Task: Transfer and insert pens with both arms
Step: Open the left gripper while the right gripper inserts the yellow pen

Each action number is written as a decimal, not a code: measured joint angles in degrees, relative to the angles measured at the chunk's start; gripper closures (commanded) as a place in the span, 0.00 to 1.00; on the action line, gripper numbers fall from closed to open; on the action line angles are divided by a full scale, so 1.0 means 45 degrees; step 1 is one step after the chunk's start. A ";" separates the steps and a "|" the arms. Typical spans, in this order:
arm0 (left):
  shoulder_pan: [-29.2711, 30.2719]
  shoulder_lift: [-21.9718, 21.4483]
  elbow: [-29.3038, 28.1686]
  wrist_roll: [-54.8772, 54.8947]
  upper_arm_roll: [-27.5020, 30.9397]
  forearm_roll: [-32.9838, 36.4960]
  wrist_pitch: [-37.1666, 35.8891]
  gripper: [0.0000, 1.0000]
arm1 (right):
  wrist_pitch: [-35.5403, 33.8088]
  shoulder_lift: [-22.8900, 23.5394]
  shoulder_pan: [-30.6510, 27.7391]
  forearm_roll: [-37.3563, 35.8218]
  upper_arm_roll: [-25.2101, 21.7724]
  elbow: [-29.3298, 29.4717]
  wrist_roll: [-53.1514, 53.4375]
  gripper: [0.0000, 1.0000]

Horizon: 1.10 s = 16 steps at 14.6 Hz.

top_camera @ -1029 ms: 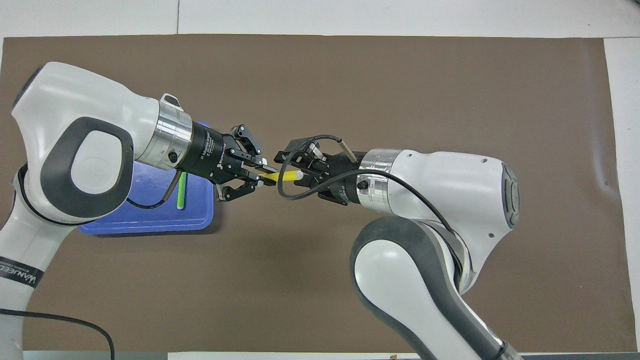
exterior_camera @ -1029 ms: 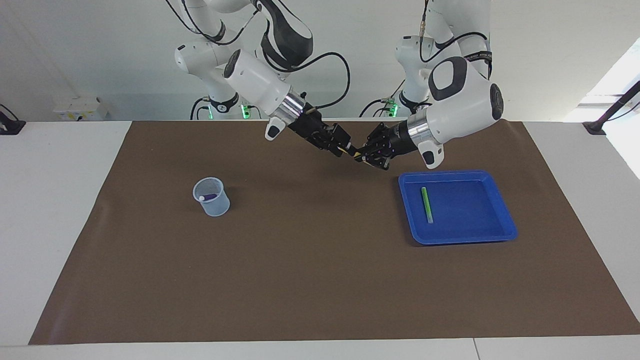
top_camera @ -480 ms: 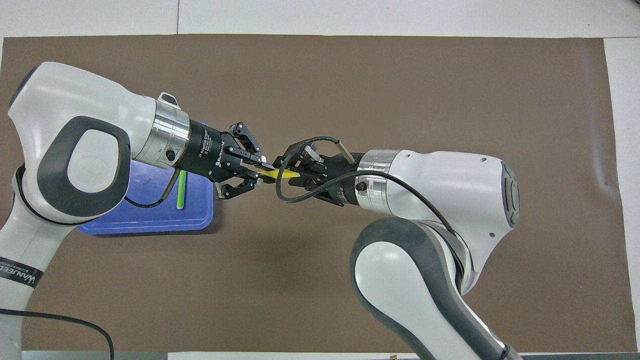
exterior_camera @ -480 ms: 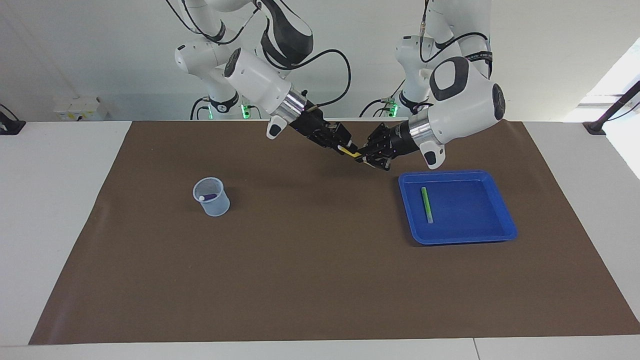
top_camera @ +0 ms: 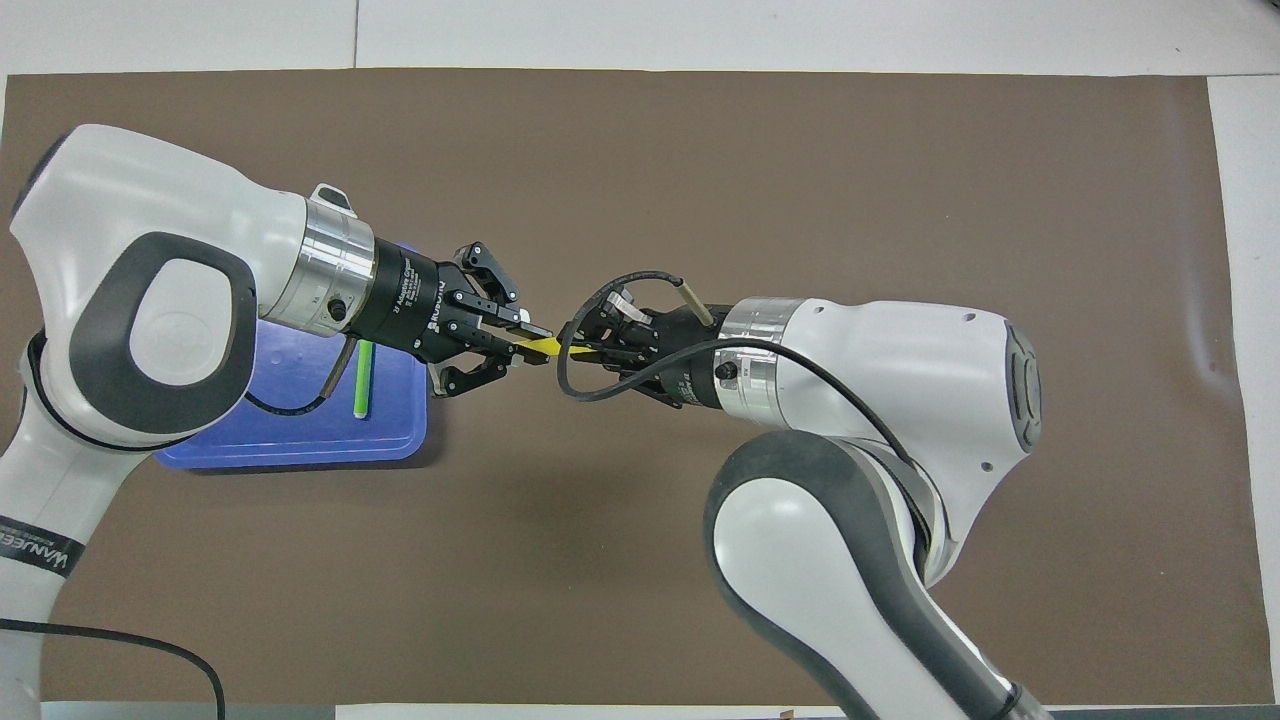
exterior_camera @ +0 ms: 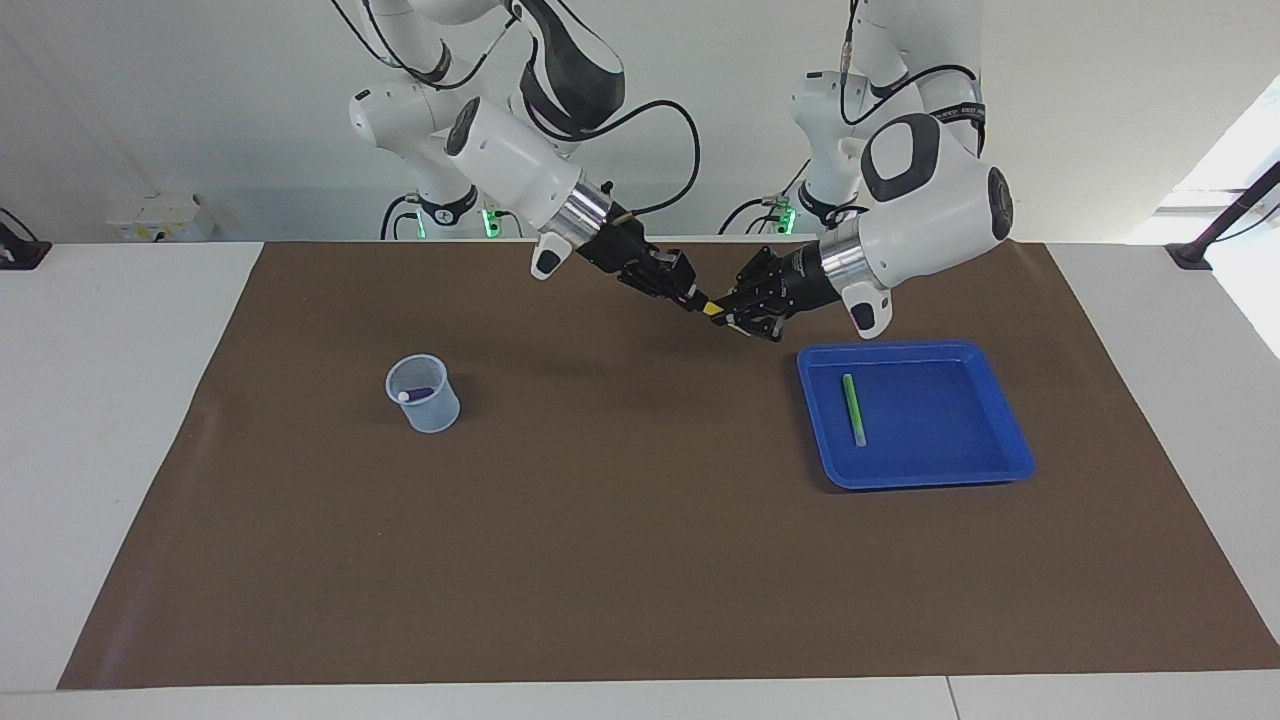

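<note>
The yellow pen hangs level in the air over the brown mat, held at both ends. My left gripper is shut on one end of it. My right gripper is shut on its other end, which is hidden between the fingers. The green pen lies in the blue tray. The purple pen leans inside the clear cup. In the overhead view my right arm hides the cup.
The tray sits toward the left arm's end of the mat and the cup toward the right arm's end. The brown mat covers most of the white table. Both forearms cross over the part of the mat nearest the robots.
My right gripper has closed on the yellow pen's other end. Both hands hardly moved in the facing view. The left grip is unchanged.
</note>
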 measured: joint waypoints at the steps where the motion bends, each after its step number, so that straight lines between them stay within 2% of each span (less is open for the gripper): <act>1: 0.0000 -0.0001 0.0000 0.0000 0.0000 0.0000 0.0001 1.00 | 0.0000 0.0000 0.0000 0.0000 0.0000 0.0000 0.0000 1.00; 2: 0.0000 -0.0001 -0.0001 0.0000 0.0000 0.0000 0.0001 1.00 | -0.0001 0.0000 0.0000 0.0000 -0.0001 0.0000 -0.0037 1.00; 3: -0.0002 -0.0001 -0.0004 0.0000 -0.0005 -0.0002 0.0002 0.01 | -0.0055 -0.0001 -0.0012 0.0000 -0.0010 0.0007 -0.0181 1.00; 5: -0.0026 -0.0001 -0.0019 -0.0004 -0.0053 -0.0075 0.0061 0.00 | -0.0846 -0.0030 -0.0396 -0.0024 -0.0039 0.0089 -0.0843 1.00; 8: -0.0013 -0.0002 -0.0033 -0.0004 -0.0006 -0.0076 0.0181 0.00 | -0.3797 -0.0427 -0.2281 -0.0986 -0.0132 0.0145 -0.2818 1.00; 12: 0.0004 -0.0007 -0.0033 -0.0007 0.0082 -0.0076 0.0336 0.00 | -0.8191 -0.0939 -0.4757 -0.4961 -0.0216 0.1034 -0.6079 1.00; 14: 0.0077 -0.0008 -0.0033 0.0058 0.0161 -0.0052 0.0425 0.00 | -0.9304 -0.0931 -0.5563 -0.6788 -0.0222 0.1593 -0.8470 1.00; 16: 0.0307 -0.0009 -0.0035 0.0974 0.0174 0.0567 0.0443 0.00 | -0.9479 -0.0845 -0.6106 -0.8671 -0.0227 0.1805 -1.0955 1.00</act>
